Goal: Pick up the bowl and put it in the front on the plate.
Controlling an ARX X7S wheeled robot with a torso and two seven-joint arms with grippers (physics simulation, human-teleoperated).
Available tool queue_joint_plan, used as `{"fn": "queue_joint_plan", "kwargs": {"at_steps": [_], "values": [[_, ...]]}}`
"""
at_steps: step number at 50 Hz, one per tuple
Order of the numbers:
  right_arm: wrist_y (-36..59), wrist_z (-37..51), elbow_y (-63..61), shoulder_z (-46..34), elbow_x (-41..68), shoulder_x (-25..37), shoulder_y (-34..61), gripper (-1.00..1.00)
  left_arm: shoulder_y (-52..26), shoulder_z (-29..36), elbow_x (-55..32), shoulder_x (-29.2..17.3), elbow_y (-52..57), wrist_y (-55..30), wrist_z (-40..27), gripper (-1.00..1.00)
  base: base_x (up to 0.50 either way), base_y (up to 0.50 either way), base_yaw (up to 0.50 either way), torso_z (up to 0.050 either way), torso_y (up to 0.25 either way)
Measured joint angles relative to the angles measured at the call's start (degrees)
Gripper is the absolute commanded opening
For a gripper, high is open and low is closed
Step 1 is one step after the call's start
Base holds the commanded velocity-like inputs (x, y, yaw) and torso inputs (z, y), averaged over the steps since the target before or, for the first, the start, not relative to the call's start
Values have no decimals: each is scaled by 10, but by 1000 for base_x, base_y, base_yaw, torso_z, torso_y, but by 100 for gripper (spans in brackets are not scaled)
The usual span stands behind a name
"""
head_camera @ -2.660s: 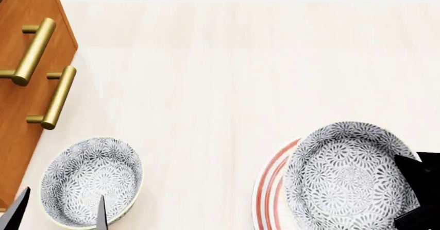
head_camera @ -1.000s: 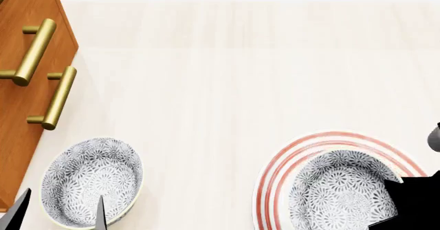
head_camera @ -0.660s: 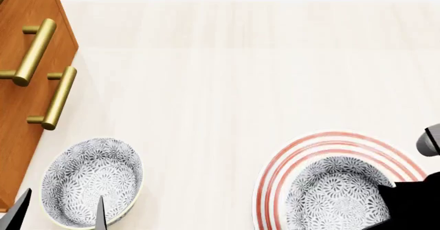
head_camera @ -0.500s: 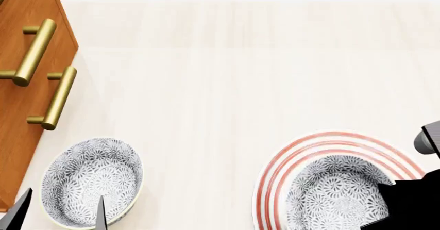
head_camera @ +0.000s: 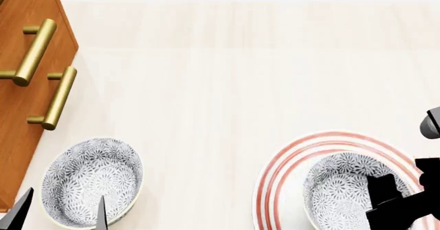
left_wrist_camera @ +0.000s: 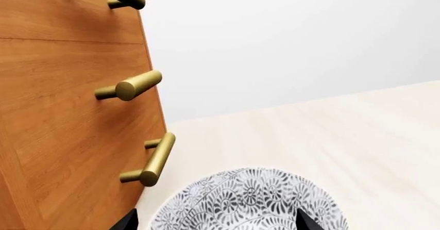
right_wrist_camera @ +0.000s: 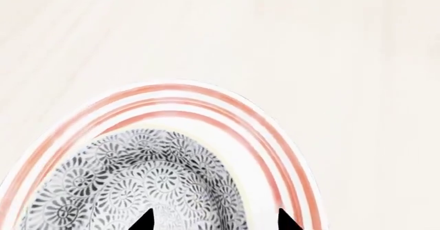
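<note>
One bowl (head_camera: 343, 189) sits on the plate (head_camera: 289, 163) — right gripper (right_wrist_camera: 213, 220) spread apart astride its rim

I see a pale wood-grain counter (head_camera: 220, 85). Directly on it: the red-ringed plate (head_camera: 275, 176) at my right and a second floral bowl (head_camera: 89, 181) at my left (near the wooden cabinet (head_camera: 20, 111)).

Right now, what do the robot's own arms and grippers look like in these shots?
Little of them shows. The right gripper is a blocky matte black shape with angular edges, and a grey cylindrical part sits at the head view's right edge. The left gripper appears only as two thin dark pointed fingertips, one black, one greyer. No cables, markings or logos are visible.
</note>
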Motion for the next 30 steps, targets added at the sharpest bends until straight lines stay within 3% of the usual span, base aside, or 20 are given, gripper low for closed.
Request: {"fn": "queue_joint_plan", "kwargs": {"at_steps": [19, 30], "values": [[33, 0, -7, 12, -11, 8, 31, 100, -1, 0, -5, -1, -2, -1, -2, 100, 0, 0, 0, 0, -1], [43, 5, -31, 31, -11, 45, 60, 100, 0, 1, -5, -2, 1, -2, -4, 100, 0, 0, 0, -1, -1]]}}
